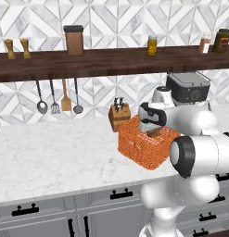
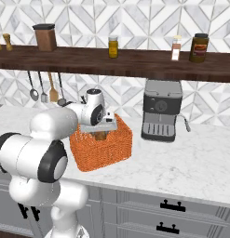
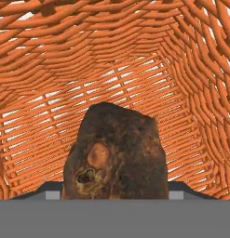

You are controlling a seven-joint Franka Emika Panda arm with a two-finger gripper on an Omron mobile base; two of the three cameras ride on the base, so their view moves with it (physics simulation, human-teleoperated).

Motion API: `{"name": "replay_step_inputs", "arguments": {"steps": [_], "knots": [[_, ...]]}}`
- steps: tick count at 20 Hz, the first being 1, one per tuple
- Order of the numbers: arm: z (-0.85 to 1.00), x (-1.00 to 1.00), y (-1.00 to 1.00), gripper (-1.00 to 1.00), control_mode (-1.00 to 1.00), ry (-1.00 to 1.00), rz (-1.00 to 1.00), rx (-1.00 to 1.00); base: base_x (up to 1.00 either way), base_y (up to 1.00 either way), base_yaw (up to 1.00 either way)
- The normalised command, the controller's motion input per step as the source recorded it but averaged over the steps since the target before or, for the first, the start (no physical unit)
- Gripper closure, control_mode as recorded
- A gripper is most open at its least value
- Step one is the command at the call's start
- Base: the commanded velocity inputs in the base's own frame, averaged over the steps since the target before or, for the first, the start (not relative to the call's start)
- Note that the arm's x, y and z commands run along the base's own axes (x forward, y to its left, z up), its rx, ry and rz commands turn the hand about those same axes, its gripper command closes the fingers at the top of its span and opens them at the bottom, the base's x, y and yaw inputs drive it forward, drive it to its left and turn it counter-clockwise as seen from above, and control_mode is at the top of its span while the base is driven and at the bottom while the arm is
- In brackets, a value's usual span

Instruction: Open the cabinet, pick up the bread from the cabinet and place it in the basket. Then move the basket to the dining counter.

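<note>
The bread (image 3: 115,153) is held between the two fingers of the claw (image 3: 115,195), which is closed on its sides. The claw is lowered into the basket (image 2: 101,146), and the orange mesh walls are seen all around the bread in the hand view. The basket is placed on the marble surface (image 1: 51,157), just beside a knife block (image 1: 118,115) and near a coffee machine (image 2: 162,109).

bread (image 3: 115,153) inside basket (image 3: 181,69)
</note>
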Motion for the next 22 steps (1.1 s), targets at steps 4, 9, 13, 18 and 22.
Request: {"name": "replay_step_inputs", "arguments": {"steps": [4, 9, 13, 18, 22], "knots": [[-0.49, 0.0, 0.0, 1.0, -1.0, 0.02, 0.01, 0.0, 0.0, 0.0, 0.0], [-0.56, 0.0, 0.0, 1.0, -1.0, -0.01, 0.04, 0.0, 0.0, 0.0, 0.0], [-0.21, 0.0, 0.0, 1.0, -1.0, -0.07, 0.04, -0.01, 0.0, 0.0, 0.0], [-0.02, 0.0, 0.0, -1.0, -1.0, 0.0, 0.04, 0.0, 0.0, 0.0, 0.0], [0.0, 0.0, 0.0, -1.0, -1.0, 0.0, 0.02, 0.0, 0.0, 0.0, 0.0]]}}
